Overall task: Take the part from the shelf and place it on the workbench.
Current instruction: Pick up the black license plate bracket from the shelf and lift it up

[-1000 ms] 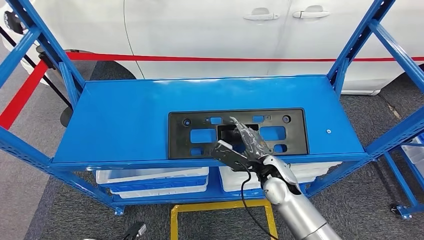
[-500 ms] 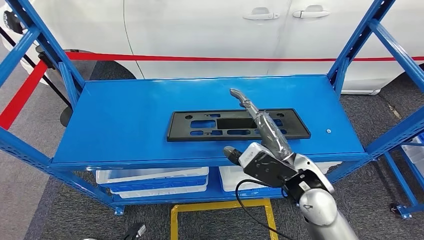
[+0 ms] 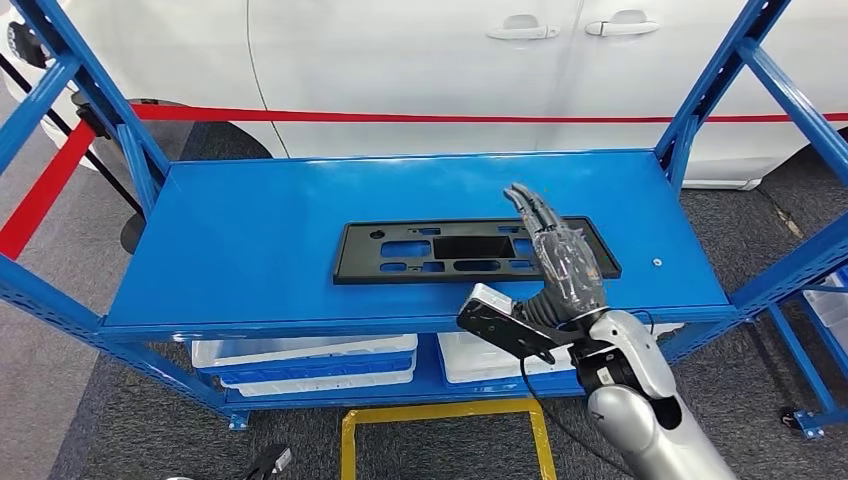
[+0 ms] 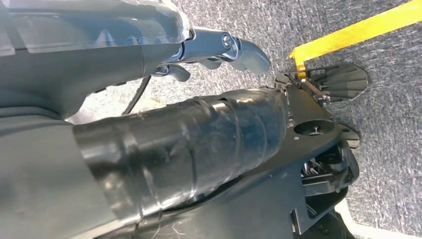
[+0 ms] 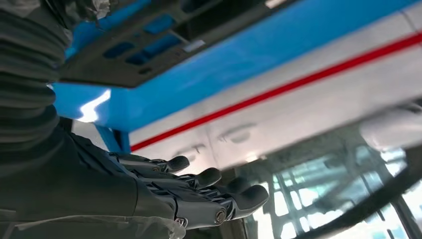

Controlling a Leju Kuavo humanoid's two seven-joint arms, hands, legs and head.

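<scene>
Since the earlier frames my right hand [image 3: 562,262] has turned from lying low over the part to being held above its right end, fingers [image 3: 530,208] now straight and spread, holding nothing; the part looks unmoved over the last half second. Nearest me, the left hand [image 4: 219,50] hangs by the robot's side over grey carpet, fingers loosely extended and holding nothing as far as I can see.

Beyond the right wrist, the black plastic part [image 3: 440,250] lies flat on the blue shelf [image 3: 250,240], near its front edge and roughly central, apart from my fingers as far as I can judge.

I read this as still the approach to the grasp. To do it well I'd bring the hand back down to the part's near long edge, slide the fingers under or through one of its cut-outs, and close firmly before lifting, since a thin flat plate will slip from a shallow pinch.

Behind the shelf stand a red barrier tape [image 3: 400,117] and a white car [image 3: 450,60]. I can read no writing or labels anywhere.
</scene>
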